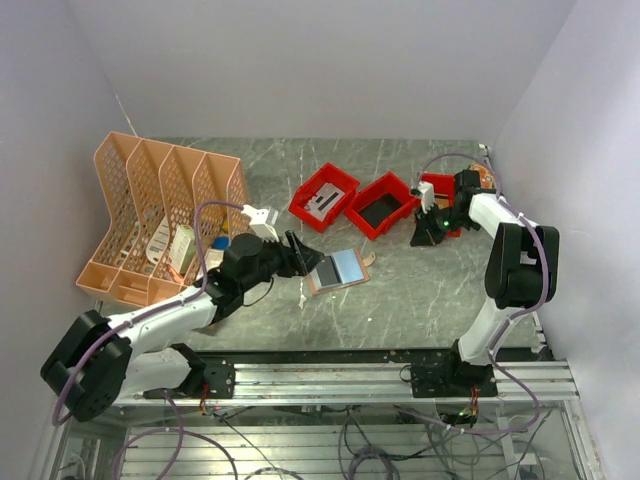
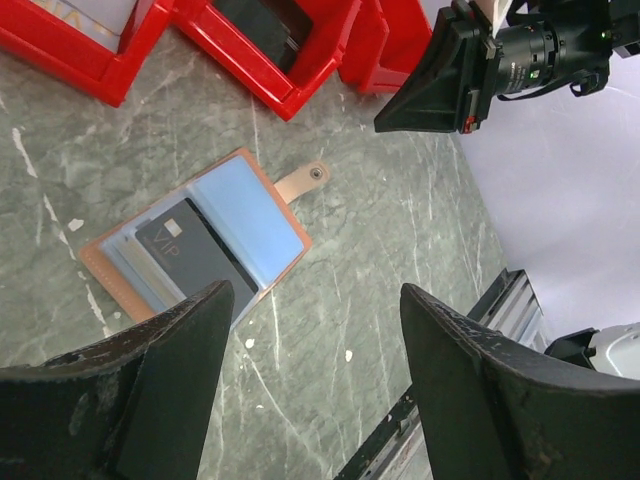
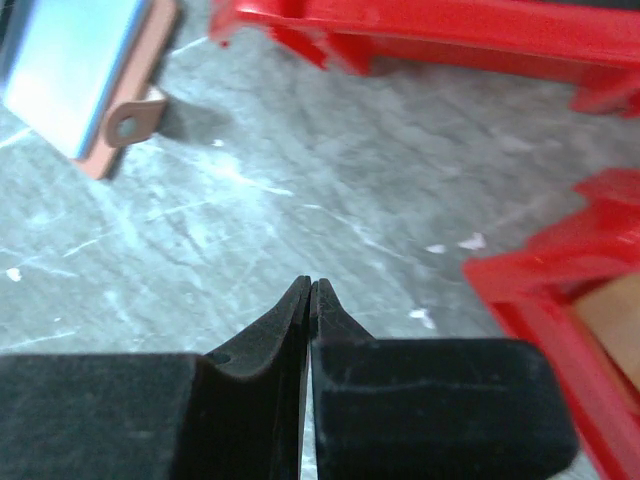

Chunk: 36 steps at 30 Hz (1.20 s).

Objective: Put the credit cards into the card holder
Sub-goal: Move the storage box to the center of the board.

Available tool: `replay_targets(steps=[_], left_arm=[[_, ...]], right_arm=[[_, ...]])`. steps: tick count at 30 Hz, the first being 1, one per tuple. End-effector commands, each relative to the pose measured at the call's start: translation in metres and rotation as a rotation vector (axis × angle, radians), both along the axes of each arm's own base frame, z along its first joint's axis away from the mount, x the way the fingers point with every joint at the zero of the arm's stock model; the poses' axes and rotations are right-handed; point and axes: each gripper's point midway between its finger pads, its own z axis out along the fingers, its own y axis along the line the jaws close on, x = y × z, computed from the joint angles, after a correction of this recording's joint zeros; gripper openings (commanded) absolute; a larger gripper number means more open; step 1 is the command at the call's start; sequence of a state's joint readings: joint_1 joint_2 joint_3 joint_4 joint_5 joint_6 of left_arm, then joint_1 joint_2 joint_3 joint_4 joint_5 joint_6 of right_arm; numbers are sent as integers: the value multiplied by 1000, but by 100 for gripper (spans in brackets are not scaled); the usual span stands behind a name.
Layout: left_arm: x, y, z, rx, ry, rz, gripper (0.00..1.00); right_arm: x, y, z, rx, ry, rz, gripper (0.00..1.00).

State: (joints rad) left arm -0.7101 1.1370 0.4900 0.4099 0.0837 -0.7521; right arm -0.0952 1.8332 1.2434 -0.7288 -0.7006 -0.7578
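Note:
The tan card holder [image 2: 120, 290] lies open on the marble table, also in the top view [image 1: 322, 284] and at the upper left of the right wrist view [image 3: 150, 55]. A light blue panel [image 2: 245, 215] covers its right half; whether it is a card, in a pocket or not, or the holder's own sleeve I cannot tell. A dark card marked VIP [image 2: 190, 250] sits in the left pockets. A whitish-grey credit card with a dark stripe [image 1: 322, 200] lies in the left red bin. My left gripper [image 2: 315, 300] hovers open and empty just left of the holder. My right gripper [image 3: 310, 288] is shut and empty beside the red bins.
Three red bins [image 1: 382, 206] stand across the back middle and right. A peach mesh file rack [image 1: 150, 200] holding a few items stands at the back left. The metal rail [image 1: 380, 375] runs along the table's near edge.

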Motion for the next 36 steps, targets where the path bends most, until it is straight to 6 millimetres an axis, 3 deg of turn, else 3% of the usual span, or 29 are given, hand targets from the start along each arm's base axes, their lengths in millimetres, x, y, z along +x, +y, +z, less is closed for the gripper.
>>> replay_targets(steps=[1,4,7,14,18,22,27,36], left_arm=[[3,-17,14,-78,-30,-59,77],[4,-25,18,-102,-29,-85,75],[6,-28,18,-109,-28,-89,74],[6,-27,14,-116,-19,-82,74],[4,-27,12,-111,-14,-85,73],[4,-25,11,-108,-12,-79,73],[3,-25,7,-102,-5,-82,73],[2,-25,7,-101,-4,-81,73]], right_arm=[[-9,16,18,41,-8,29,2],[5,8,45,61,-54,18,4],[30,-16,62,-10,-140,-37,11],[89,-71,48,-258,-232,-172,13],[100,-82,20,-314,-179,-135,10],[94,-85,4,-347,-174,-56,8],[67,-77,-9,-334,-130,87,7],[-6,-23,-2,-161,-15,297,5]])
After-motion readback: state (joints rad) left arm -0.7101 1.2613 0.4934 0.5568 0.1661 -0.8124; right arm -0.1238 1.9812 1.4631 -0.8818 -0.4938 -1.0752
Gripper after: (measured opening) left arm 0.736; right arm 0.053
